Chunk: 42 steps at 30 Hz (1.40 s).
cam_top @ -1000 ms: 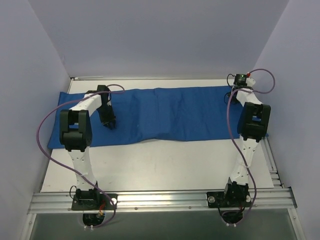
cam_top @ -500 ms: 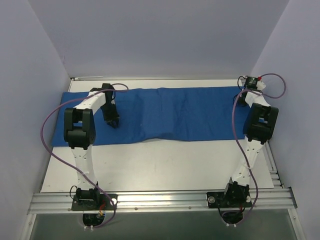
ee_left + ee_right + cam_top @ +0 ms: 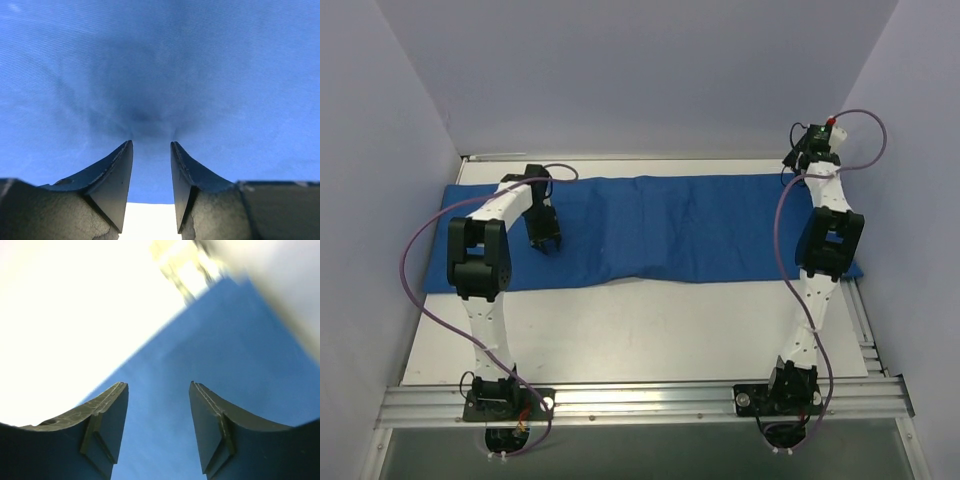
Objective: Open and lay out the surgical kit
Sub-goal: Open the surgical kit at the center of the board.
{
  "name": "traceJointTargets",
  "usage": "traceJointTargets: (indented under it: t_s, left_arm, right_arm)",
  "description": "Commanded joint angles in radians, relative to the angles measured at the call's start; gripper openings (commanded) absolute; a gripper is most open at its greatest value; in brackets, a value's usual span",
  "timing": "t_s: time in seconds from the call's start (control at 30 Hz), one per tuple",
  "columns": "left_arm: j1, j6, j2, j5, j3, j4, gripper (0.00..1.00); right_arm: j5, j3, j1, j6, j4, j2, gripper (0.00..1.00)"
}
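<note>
The cloth [image 3: 670,225] lies flat as a long wrinkled strip across the upper middle of the top view, on the far half of the table [image 3: 650,330]. The unwrap looks mostly done to me, though I can't spot a tray or tools anywhere.

On the left, the left arm [image 3: 478,262] reaches up and folds over, so the left gripper [image 3: 542,243] points down onto the cloth's left part. Its jaws are only narrowly apart, tips right at a dark dimple in the fabric, with nothing pinched as far as I can tell. I'd guess it's there to smooth that end.

On the right, the right arm [image 3: 830,240] is stretched nearly straight toward the upper right. The right gripper [image 3: 157,387] hangs over the cloth's far corner with its jaws wide and nothing between them, well placed for working that corner.
</note>
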Motion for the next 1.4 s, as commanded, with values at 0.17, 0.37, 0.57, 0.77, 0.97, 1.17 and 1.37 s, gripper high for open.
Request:
traceJointTargets:
  t_s: [0.17, 0.37, 0.57, 0.77, 0.97, 1.17, 1.37]
  left_arm:
    - [0.0, 0.007, -0.099, -0.051, 0.017, 0.002, 0.46]
    - [0.0, 0.009, -0.111, -0.065, 0.003, 0.011, 0.46]
    - [0.0, 0.016, -0.108, -0.04, 0.0, 0.027, 0.46]
    - [0.0, 0.016, -0.115, -0.031, -0.007, 0.036, 0.46]
    - [0.0, 0.016, -0.119, -0.019, -0.015, 0.038, 0.46]
    - [-0.002, 0.007, -0.134, -0.012, -0.029, 0.045, 0.46]
    - [-0.003, 0.009, -0.151, -0.008, -0.044, 0.053, 0.48]
  right_arm:
    - [0.067, 0.186, 0.012, -0.01, -0.075, 0.113, 0.6]
    - [0.107, 0.186, 0.025, -0.034, -0.019, 0.135, 0.6]
    - [0.117, 0.2, 0.023, -0.042, 0.017, 0.151, 0.55]
    - [0.151, 0.203, 0.022, -0.059, 0.028, 0.161, 0.49]
    - [0.168, 0.217, 0.022, -0.062, 0.04, 0.185, 0.45]
    - [0.174, 0.238, 0.02, -0.071, 0.063, 0.211, 0.44]
    - [0.168, 0.304, 0.012, -0.07, 0.054, 0.254, 0.44]
